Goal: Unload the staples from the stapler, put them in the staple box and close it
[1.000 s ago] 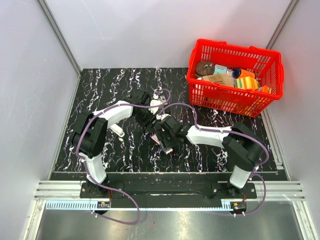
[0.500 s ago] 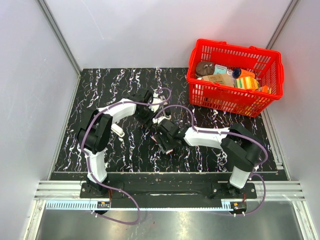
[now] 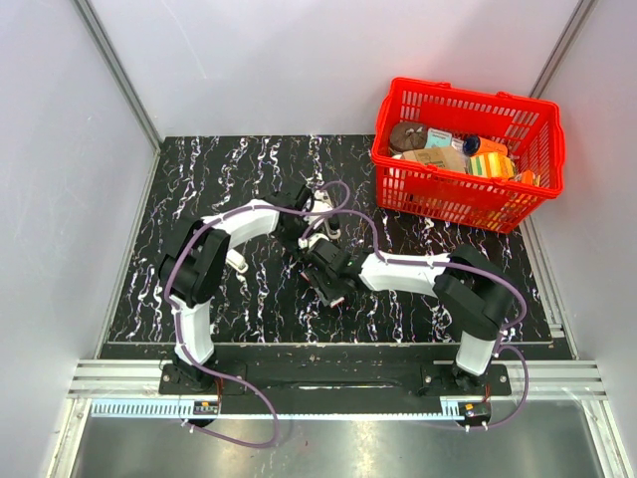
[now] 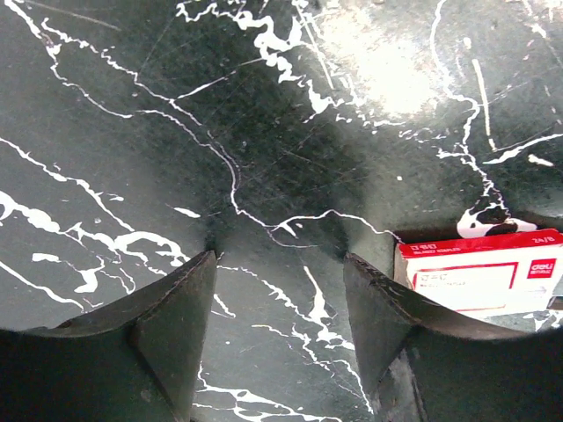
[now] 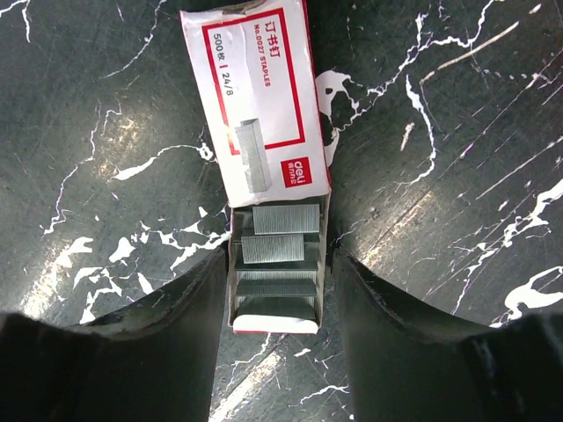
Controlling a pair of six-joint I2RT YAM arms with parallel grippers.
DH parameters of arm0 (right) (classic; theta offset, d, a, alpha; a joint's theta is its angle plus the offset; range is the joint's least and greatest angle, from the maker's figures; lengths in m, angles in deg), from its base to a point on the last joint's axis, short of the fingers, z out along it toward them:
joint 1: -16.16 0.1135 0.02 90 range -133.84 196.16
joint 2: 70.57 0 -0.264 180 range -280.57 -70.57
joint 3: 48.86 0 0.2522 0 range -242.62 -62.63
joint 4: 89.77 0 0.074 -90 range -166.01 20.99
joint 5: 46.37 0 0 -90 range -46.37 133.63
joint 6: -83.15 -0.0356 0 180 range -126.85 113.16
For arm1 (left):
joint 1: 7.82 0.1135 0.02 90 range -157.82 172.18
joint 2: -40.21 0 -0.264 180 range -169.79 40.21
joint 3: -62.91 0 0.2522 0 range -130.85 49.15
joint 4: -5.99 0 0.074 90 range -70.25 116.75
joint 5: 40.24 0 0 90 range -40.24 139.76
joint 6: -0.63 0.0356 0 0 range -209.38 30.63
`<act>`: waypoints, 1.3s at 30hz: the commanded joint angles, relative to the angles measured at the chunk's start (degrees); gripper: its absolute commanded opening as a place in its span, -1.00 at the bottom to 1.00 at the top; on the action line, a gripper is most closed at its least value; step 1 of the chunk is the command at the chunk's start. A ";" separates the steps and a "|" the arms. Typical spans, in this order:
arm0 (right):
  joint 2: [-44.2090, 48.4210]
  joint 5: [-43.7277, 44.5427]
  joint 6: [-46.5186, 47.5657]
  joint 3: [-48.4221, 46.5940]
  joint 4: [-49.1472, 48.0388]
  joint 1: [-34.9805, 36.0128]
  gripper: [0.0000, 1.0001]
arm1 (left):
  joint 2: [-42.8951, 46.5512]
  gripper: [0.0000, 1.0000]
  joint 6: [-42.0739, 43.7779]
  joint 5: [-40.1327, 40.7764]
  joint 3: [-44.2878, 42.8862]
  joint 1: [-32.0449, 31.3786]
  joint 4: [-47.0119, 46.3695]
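Note:
In the right wrist view a red-and-white staple box (image 5: 255,105) lies on the black marbled mat, its tray pulled out toward me. Several grey staple strips (image 5: 277,233) lie in that tray. My right gripper (image 5: 277,264) is open, one finger on each side of the tray end. My left gripper (image 4: 280,264) is open and empty just above bare mat, with the same box (image 4: 479,272) at its right edge. In the top view both grippers, the left (image 3: 302,221) and the right (image 3: 320,271), are close together mid-mat. I cannot make out the stapler.
A red basket (image 3: 468,199) with several items stands at the back right of the mat. A small white elongated object (image 3: 236,261) lies by the left arm. Purple cables loop over both wrists. Grey walls enclose the mat (image 3: 199,189) on three sides.
The left wrist has swung right and farther back. The right gripper has shifted a little left and back over the box. Both stay open.

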 commanded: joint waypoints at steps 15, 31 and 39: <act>-0.93 -1.62 1.62 -0.38 -2.12 0.86 -0.10 | 1.38 0.26 0.25 -2.80 3.08 -4.37 -0.51; -0.93 -1.62 2.24 0.59 -4.76 0.68 -0.21 | 2.69 0.25 -0.98 -5.87 3.96 -7.00 -0.07; -0.67 -1.27 2.42 1.29 -6.17 0.77 -0.24 | 2.52 0.25 -0.98 -9.04 3.87 -8.41 0.01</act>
